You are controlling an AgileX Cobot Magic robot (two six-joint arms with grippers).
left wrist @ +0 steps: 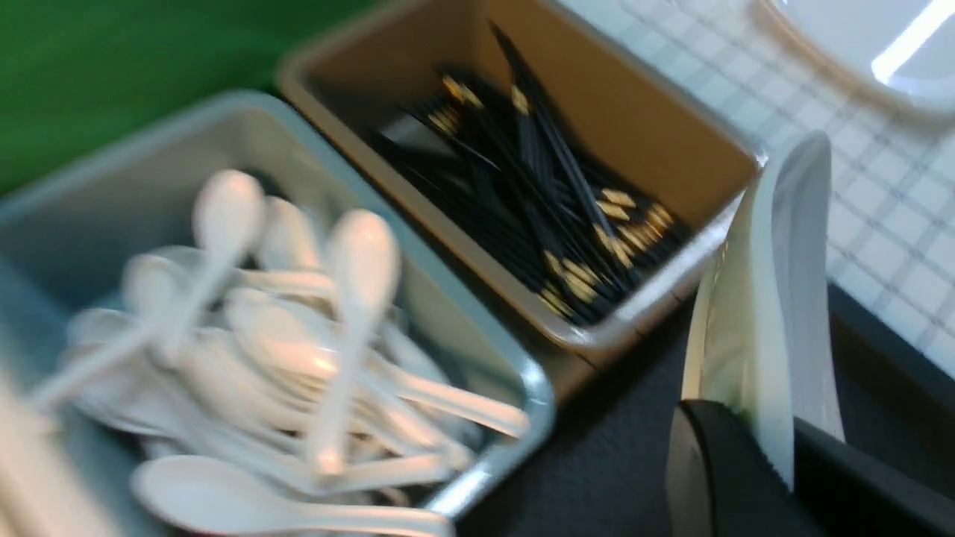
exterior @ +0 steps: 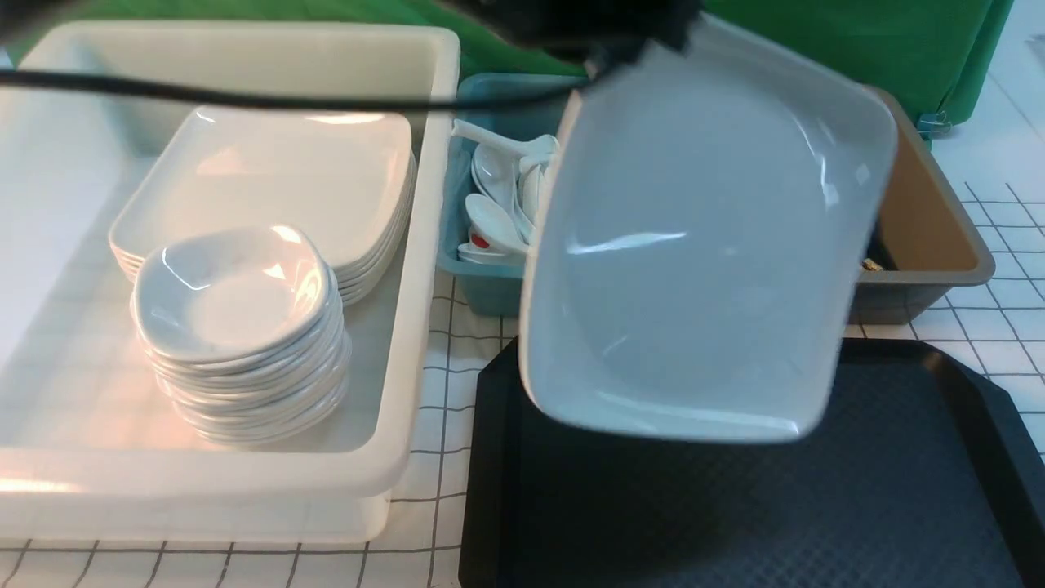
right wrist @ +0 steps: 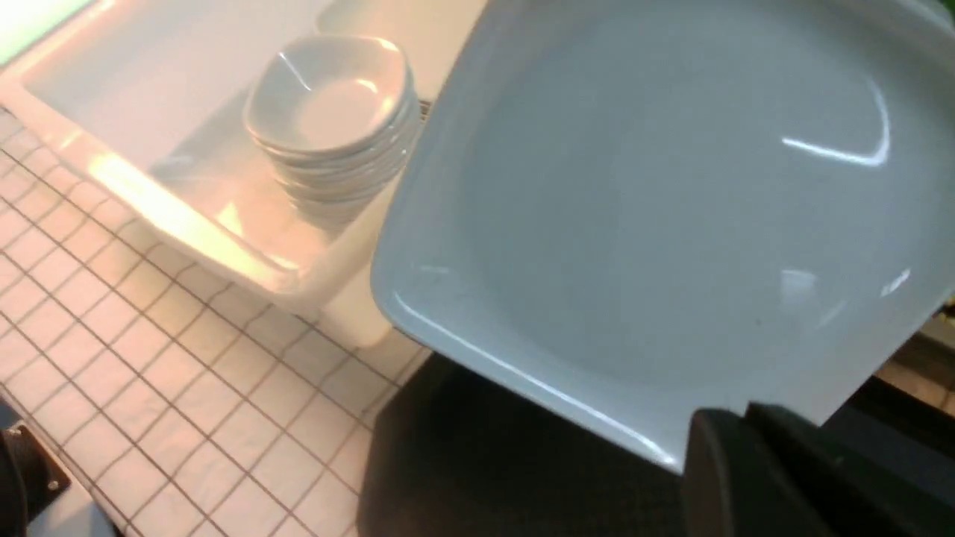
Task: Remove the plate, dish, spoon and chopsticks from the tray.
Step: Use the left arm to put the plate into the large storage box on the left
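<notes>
The large white plate (exterior: 702,245) hangs tilted in the air over the back of the black tray (exterior: 735,523). In the left wrist view the plate (left wrist: 783,261) shows edge-on, and my left gripper (left wrist: 776,440) is shut on its rim. My right gripper (right wrist: 742,418) is shut on another part of the plate's rim (right wrist: 671,186), above the tray (right wrist: 485,462). In the front view a dark blur of gripper parts (exterior: 604,33) sits at the plate's top edge. The part of the tray that shows is bare. No loose dish, spoon or chopsticks show on it.
A white bin (exterior: 408,327) on the left holds stacked plates (exterior: 286,171) and stacked small dishes (exterior: 237,302). Behind the tray a teal bin (exterior: 482,286) holds several spoons (left wrist: 298,335). A brown bin (exterior: 931,237) holds several chopsticks (left wrist: 537,201). A black cable (exterior: 245,100) crosses above the white bin.
</notes>
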